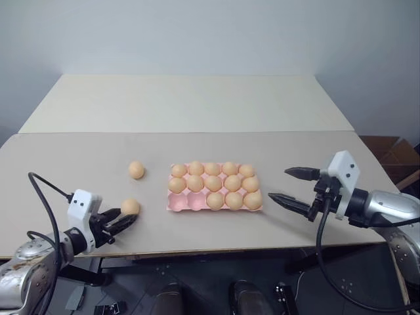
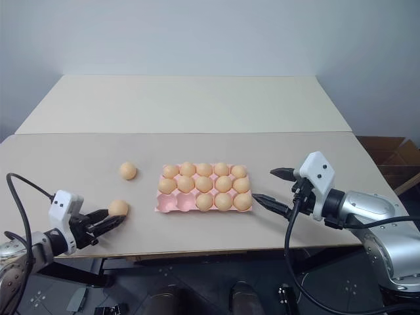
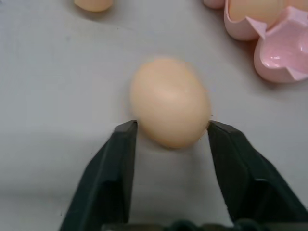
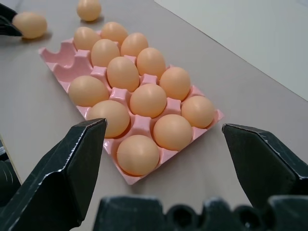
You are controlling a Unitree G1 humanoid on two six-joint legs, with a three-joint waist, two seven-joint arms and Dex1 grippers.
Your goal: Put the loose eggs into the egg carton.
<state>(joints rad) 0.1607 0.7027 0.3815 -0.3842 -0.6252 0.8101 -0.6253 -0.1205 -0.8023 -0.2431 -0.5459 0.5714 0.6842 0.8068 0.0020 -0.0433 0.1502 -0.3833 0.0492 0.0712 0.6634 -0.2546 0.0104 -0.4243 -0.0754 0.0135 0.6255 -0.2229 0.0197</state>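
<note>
The left pincer (image 3: 171, 130) is pinching the near loose egg (image 1: 130, 207) on the tabletop (image 1: 79, 164), left of the egg carton (image 1: 177, 205). The right pincer (image 1: 289, 186) is hanging spread beside the carton.

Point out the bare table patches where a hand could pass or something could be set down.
Free: the wide strip of table behind the egg carton, and the gap between the carton and the right gripper. Two carton cups at the near left corner are empty. Crowded: left of the carton, where two loose eggs lie and the left gripper closes around the nearer egg.
</note>
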